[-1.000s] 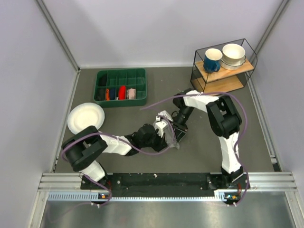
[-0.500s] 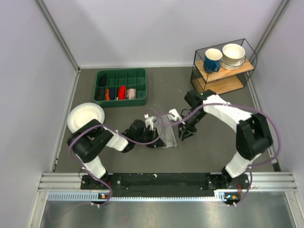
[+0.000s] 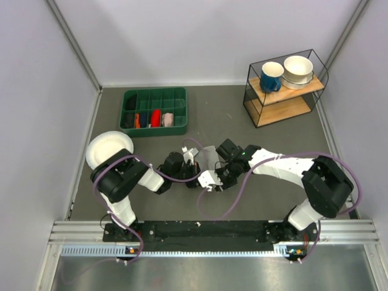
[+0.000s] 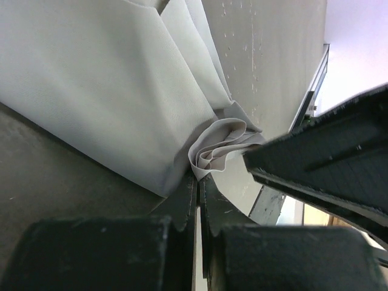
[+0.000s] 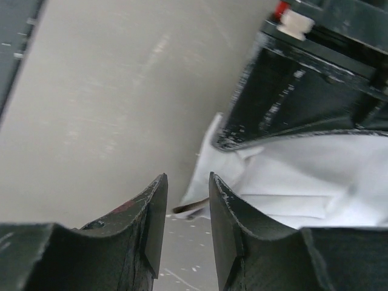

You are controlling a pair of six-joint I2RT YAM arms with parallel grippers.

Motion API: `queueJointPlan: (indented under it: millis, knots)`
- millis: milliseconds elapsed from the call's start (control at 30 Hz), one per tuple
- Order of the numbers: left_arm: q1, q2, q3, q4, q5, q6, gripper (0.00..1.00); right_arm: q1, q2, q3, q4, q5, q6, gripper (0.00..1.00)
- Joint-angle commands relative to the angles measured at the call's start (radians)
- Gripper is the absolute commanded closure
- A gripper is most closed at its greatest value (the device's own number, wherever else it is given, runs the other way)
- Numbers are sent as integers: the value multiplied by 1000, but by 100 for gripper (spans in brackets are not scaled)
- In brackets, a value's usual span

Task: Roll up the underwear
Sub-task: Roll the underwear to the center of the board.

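Evidently mid-roll, the left tool (image 4: pixel 197 182) pinches a bunched fold of the underwear (image 4: pixel 109 85), which lies near the middle of the surface (image 3: pixel 218 115), while the right tool (image 5: pixel 187 182), narrowly parted and empty, hovers at its corner, probably needing to grip there next.

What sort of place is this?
Probably a robot lab test cell: plain walls box in a grey table, an aluminium rail edges it, and the green tray and wire shelf look like staged props.
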Motion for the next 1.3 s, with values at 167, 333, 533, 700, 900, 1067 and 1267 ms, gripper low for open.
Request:
queueJointPlan:
  millis: [167,333,533,700,900,1067,1267]
  knots:
    - [5,26,-21,21,-25,-15,97,13,100,-23,165,173,65,63]
    - [9,-42,-55,55,-47,-21,85,13,140,-34,170,230,70,59]
    - [35,-268,-162,31,-154,75,68,13,165,-44,146,244,82,66]
    - [37,-575,-234,-128,-266,247,67,8,208,32,19,181,107,83]
    - [31,-1064,-375,-189,-406,404,64,-63,248,173,-238,-25,134,91]
    - [28,-1431,-443,-219,-452,494,47,-140,388,310,-492,-230,67,93]
    - [26,-1518,-486,-164,-256,658,37,-219,643,518,-816,-355,-7,96]
